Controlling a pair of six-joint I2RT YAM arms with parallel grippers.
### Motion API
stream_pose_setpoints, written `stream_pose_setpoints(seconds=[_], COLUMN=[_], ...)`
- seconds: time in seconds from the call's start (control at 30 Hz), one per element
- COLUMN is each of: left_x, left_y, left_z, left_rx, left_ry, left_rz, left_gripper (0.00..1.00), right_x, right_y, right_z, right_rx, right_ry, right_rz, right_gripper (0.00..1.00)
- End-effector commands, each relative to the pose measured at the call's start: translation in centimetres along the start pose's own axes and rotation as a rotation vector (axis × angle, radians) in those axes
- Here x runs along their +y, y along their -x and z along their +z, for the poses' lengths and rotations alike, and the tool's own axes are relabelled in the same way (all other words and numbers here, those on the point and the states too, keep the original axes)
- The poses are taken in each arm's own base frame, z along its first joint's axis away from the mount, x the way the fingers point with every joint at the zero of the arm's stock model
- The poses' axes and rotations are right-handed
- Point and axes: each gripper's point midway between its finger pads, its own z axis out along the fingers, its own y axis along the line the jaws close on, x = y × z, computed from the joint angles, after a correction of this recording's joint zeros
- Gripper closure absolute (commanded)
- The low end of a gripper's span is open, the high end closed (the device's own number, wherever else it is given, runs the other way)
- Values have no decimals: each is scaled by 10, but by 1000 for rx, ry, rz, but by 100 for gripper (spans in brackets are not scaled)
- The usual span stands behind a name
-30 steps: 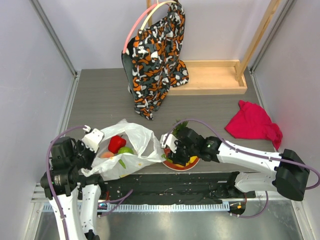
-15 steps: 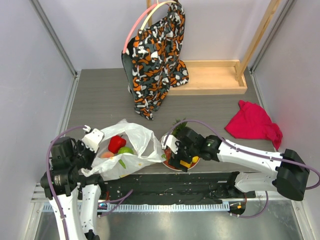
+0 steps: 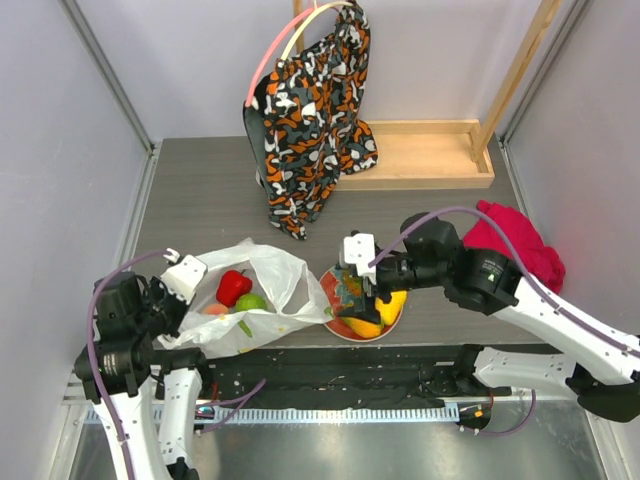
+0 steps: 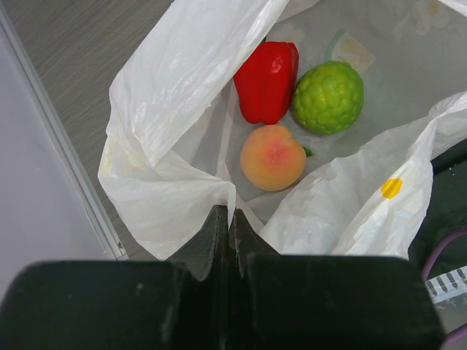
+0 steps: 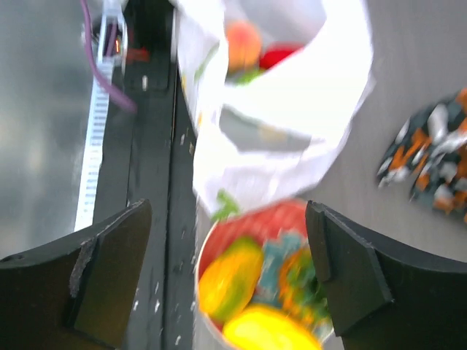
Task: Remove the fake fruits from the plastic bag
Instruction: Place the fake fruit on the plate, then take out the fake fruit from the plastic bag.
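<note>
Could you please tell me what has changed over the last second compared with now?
The right gripper has lifted up and back from the plate and hangs open above it, holding nothing; yellow fruits lie on the plate. The left gripper stays shut on the plastic bag edge, and the red piece, green fruit and peach inside have not moved.

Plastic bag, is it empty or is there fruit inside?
Not empty: a red pepper, a bumpy green fruit and a peach lie inside the plastic bag.
</note>
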Motion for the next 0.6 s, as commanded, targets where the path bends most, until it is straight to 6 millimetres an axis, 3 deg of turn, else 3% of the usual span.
stream_pose_setpoints(seconds=[0.0, 0.13, 0.17, 0.2, 0.27, 0.3, 0.37, 0.4, 0.47, 0.5, 0.57], left_x=[-25, -25, -25, -25, -26, -27, -28, -31, -35, -36, -30], left_y=[-24, -19, -16, -14, -11, -10, -11, -14, -20, -24, -30], left_z=[-13, -17, -18, -19, -21, -22, -23, -24, -24, -23, -21], left_rx=[133, 130, 123, 120, 107, 107, 105, 109, 116, 115, 125], left_ry=[-111, -111, -109, -111, -112, -116, -120, -122, -134, -120, -78], left_rz=[-47, -78, -88, -92, -97, -103, -100, -94, -76, -65, -56], left_gripper=[100, 100, 100, 100, 100, 100, 100, 100, 100, 100, 100], right_x=[-18, -32, -37, -38, -21, -17, 2, 3, -12, -15, -13], right_y=[58, 95, 102, 114, 129, 117, 113, 97, 81, 57, 37], right_z=[26, 74, 98, 110, 133, 158, 182, 203, 225, 241, 249], right_rx=[-195, -349, -379, -406, -460, -428, -400, -354, -315, -260, -222], right_ry=[13, 43, 54, 63, 108, 113, 151, 146, 55, 28, 13], right_rz=[-32, 67, 84, 109, 91, 107, 102, 127, 200, 253, 264], right_gripper=[14, 31, 35, 39, 50, 52, 56, 60, 66, 67, 70])
